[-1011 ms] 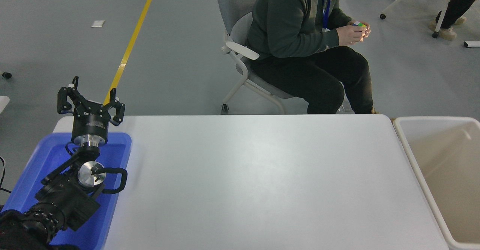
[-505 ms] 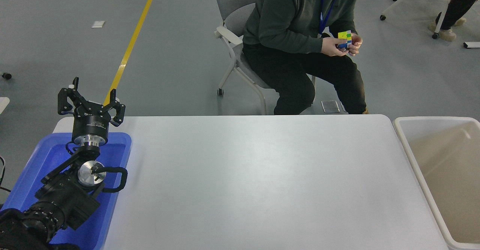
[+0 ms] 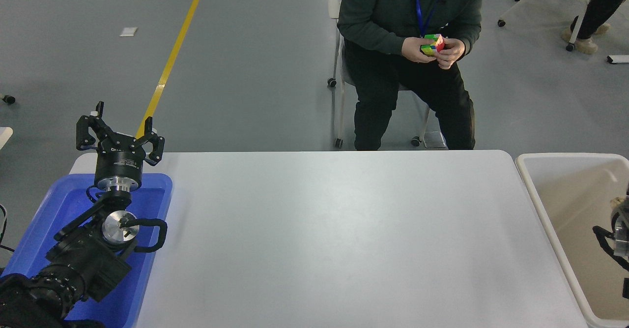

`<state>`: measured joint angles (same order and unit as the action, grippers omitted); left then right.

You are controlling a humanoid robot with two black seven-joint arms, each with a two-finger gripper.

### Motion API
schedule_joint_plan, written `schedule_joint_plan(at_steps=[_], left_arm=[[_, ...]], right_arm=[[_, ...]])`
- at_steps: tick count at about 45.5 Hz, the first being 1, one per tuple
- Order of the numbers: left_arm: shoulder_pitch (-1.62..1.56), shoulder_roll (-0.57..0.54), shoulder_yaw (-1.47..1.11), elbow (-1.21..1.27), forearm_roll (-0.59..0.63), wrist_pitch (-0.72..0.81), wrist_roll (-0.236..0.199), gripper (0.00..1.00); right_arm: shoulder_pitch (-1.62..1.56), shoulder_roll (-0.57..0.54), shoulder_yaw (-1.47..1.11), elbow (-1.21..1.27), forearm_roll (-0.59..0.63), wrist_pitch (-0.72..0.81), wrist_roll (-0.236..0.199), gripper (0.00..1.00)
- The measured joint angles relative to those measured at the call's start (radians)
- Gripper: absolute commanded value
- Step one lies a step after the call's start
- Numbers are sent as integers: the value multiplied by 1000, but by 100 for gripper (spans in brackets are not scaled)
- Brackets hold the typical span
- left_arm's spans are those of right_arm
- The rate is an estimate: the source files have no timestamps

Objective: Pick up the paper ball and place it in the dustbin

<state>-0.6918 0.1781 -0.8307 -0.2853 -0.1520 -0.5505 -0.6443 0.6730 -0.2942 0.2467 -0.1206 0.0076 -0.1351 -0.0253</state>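
Note:
The paper ball does not show anywhere in the head view. The dustbin [image 3: 570,190], cream-white with a beige inside, stands off the table's right end, and what shows of its inside holds no paper. A piece of my right arm [image 3: 620,232], a silver joint with a black cable loop, pokes in from the right edge above the dustbin; its gripper is outside the picture. My left gripper [image 3: 120,132] stays parked at the lower left above a blue tray, fingers spread open and holding nothing.
The blue tray [image 3: 159,183] lies under my left arm at the table's left end. The white table [image 3: 334,234] spans the middle. Beyond its far edge a person [image 3: 408,18] sits on a wheeled chair, turning a coloured cube [image 3: 432,44].
A piece of my right arm has come into view at the right edge over the dustbin. The seated person has rolled to the right and turned toward the table. My left arm has not moved.

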Motion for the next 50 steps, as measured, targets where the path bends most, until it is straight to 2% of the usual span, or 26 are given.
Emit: schedule_joint_plan(at_steps=[2, 5, 7, 8, 9, 36, 50], left_arm=[[0, 0, 0, 0, 0, 0, 0, 99], [0, 0, 0, 0, 0, 0, 0, 99], [0, 0, 0, 0, 0, 0, 0, 99], [0, 0, 0, 0, 0, 0, 0, 99], [0, 0, 0, 0, 0, 0, 0, 99], [0, 0, 1, 0, 0, 0, 0, 99], [0, 0, 1, 0, 0, 0, 0, 99]], right_arm=[[-7, 3, 5, 0, 2, -3, 1, 59], [-17, 8, 17, 0, 4, -4, 1, 68], [-21, 10, 25, 1, 5, -4, 2, 84], [-24, 11, 31, 1, 6, -4, 2, 99], [-26, 12, 35, 1, 7, -4, 2, 100], [7, -3, 55, 8, 0, 1, 4, 100], [135, -18, -62, 18, -8, 26, 2, 100]])
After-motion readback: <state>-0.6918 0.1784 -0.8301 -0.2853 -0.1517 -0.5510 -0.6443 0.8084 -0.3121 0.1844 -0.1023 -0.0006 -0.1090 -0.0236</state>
